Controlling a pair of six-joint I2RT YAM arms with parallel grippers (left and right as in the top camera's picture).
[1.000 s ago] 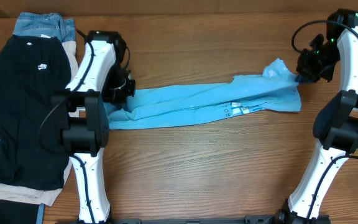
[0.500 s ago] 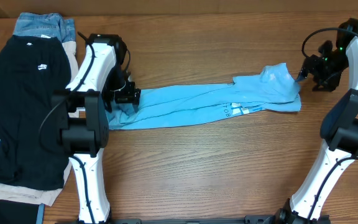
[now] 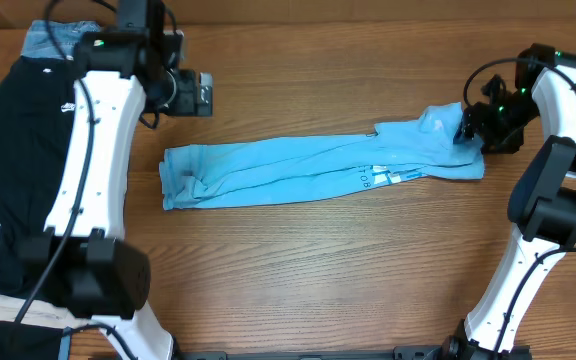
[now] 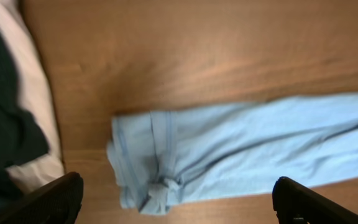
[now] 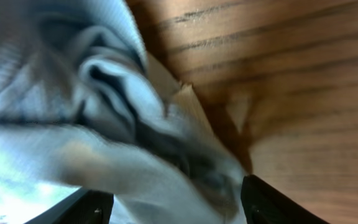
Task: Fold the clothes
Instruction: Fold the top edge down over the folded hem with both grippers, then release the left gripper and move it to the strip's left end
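T-shirt (image 3: 318, 172), sky-blue, lies bunched into a long band across the middle of the wooden table (image 3: 318, 270). A black shirt (image 3: 18, 170) covers the left edge. At the band's right end the right gripper (image 3: 466, 127) sits over crumpled fabric, fingers spread, pinching nothing. Farther back on the left, the left gripper (image 3: 196, 94) hangs over bare wood, fingers spread wide, apart from the T-shirt.

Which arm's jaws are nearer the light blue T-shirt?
Right. Right arm: jaws at the right end of the T-shirt. Left arm: jaws clear, above and behind its left end.
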